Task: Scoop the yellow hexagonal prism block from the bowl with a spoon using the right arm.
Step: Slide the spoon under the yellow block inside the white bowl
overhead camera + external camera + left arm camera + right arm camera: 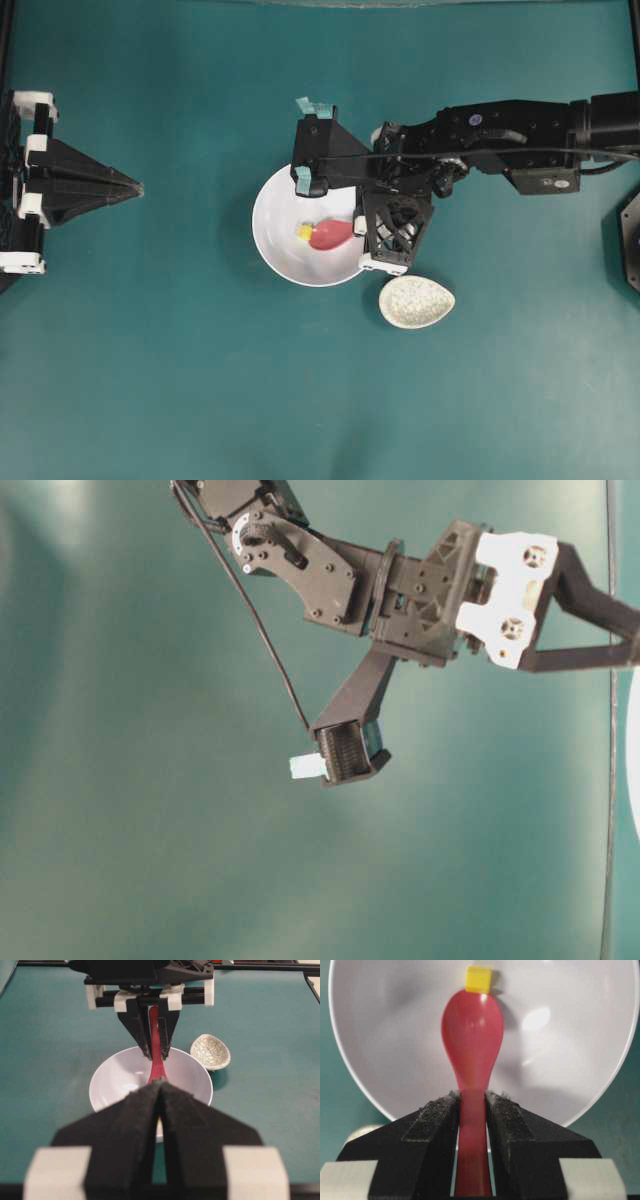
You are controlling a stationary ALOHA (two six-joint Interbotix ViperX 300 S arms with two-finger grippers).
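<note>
Spoon: one, glossy pink-red, pinched by its handle between the two black fingers of the right gripper. In the right wrist view the long axis runs straight up the frame, handle at the bottom between the pads, oval scoop pointing to the top centre. In the overhead view the same axis lies nearly level, scoop tip pointing toward the left of the frame, handle hidden under the gripper at the right. Scoop sits inside the bowl, low over the white floor. Yellow hexagonal prism block: one, just beyond the scoop tip at the top centre of the right wrist view, touching or all but touching it; cannot tell which. It lies on the bowl floor, not in the scoop. In the overhead view the block is at the scoop's left end, near the bowl's middle. Bowls: one large white. Small speckled beige dish: one, just outside the bowl's rim toward the lower right, on the teal table. Left gripper: at the left edge of the overhead view, well apart from the bowl, fingers pressed together to a point, holding nothing. Arms in view: two.
</note>
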